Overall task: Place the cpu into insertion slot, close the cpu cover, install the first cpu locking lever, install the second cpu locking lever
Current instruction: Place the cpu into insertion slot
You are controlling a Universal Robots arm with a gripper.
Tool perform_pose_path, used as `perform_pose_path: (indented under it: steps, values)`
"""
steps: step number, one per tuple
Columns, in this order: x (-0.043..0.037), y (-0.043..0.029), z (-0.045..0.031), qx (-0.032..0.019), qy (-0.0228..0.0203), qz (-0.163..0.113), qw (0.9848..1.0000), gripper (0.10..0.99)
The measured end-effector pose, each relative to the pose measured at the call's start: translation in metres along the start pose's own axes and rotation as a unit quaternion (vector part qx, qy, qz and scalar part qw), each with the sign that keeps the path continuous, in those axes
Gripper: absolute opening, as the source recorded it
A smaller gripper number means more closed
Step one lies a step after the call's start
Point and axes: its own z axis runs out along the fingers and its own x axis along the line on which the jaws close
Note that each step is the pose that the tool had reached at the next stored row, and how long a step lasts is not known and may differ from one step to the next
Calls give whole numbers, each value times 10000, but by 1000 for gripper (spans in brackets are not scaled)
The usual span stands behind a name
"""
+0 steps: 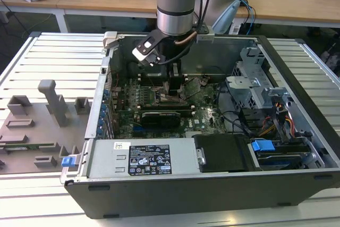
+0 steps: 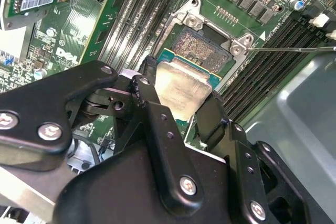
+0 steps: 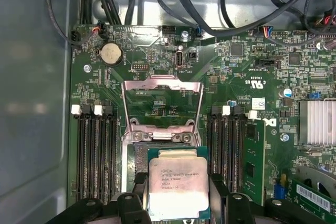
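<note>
Black claw gripper (image 2: 178, 88) clamps the silvery square cpu (image 3: 177, 184) by opposite edges, half covering the brown-pinned insertion slot (image 2: 202, 51). The silver frame cpu cover (image 3: 161, 103) stands open. In the exterior view their contact is hidden, at twelve o'clock from the long black card (image 1: 166, 118).

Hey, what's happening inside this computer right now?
A robot arm is reaching into an open computer case. Its gripper is shut on the cpu, holding it by two opposite edges close over the motherboard. The chip overlaps one side of the insertion slot, and part of the pin field is uncovered. The cpu cover is flipped open. The chip does not look seated yet.
</note>
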Motion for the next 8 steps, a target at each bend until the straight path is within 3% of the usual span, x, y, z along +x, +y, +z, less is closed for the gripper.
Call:
perform_pose_path:
  steps: [8]
  values:
    - [0, -2, 51, 0, 0, 0, 10000, 545]
